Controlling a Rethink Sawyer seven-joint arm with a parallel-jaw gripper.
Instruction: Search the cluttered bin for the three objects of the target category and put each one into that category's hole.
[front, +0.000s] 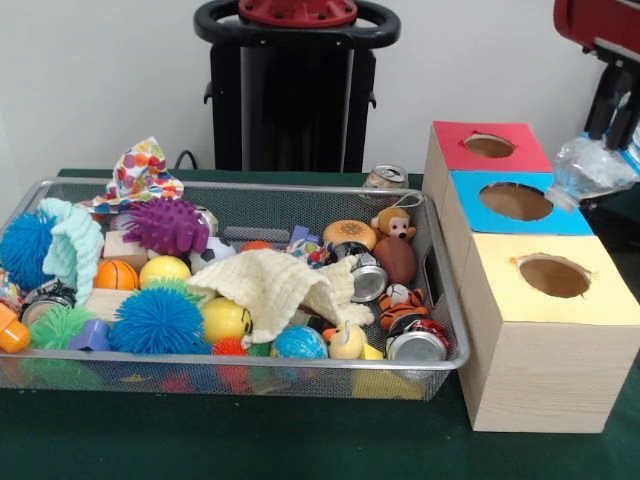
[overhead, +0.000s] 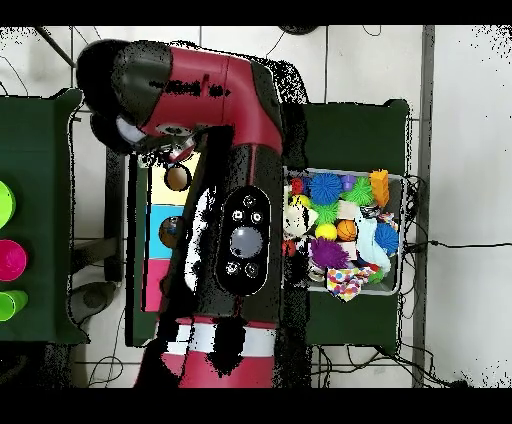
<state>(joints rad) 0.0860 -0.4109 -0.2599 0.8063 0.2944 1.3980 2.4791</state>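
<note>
Jaws: I see the gripper at the upper right of the front view, clamped on a clear plastic bottle.
Bottle: it hangs tilted, neck end pointing down toward the boxes, just below the jaws; I judge it is held this way so the narrow end enters a hole first.
Blue box: its hole lies directly beside and slightly below the bottle's lower end, so I take it as the target.
Red box and yellow box: to either side of the blue one, each with its own hole; neither is under the jaws.
Bin: well away from the jaws across the desk, packed with spiky balls, a cloth, cans and plush toys.
Arm: in the overhead view it covers the boxes, hiding the jaws.
Progress: I judge one item is about to drop; I cannot tell how many are already done.
</note>
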